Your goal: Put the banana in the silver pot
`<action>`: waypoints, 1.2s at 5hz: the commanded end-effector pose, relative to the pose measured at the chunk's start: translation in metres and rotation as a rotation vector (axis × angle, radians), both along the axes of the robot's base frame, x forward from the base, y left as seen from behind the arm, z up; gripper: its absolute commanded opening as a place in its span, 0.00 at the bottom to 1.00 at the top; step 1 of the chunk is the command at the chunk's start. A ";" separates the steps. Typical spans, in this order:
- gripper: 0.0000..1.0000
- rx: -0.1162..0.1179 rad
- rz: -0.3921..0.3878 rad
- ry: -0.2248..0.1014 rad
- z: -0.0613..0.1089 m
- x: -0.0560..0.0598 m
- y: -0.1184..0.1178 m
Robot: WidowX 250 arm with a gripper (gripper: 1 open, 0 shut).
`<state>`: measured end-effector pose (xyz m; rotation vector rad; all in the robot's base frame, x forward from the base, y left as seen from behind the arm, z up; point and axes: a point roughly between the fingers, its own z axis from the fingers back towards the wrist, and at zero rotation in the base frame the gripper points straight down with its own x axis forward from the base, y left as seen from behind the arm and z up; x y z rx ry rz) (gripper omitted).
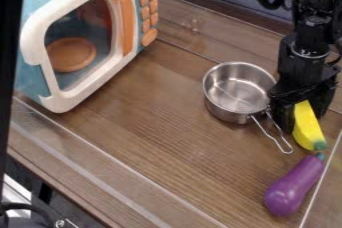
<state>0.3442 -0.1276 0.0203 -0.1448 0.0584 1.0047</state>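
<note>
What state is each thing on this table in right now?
gripper: open, pointing down over the banana.
banana: lying on the table, outside the pot.
silver pot: upright, empty.
toy microwave: door shut, something orange inside.
purple eggplant: lying flat near the table's edge.

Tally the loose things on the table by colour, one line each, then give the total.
Yellow: 1, the banana
Purple: 1, the eggplant
Silver: 1, the pot
White, blue and orange: 1, the toy microwave
Total: 4
</note>
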 end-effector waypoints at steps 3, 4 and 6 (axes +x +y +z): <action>1.00 0.003 0.014 -0.016 0.004 0.003 0.006; 1.00 0.005 0.016 -0.014 0.004 0.002 0.007; 1.00 0.009 0.021 -0.009 0.004 0.001 0.009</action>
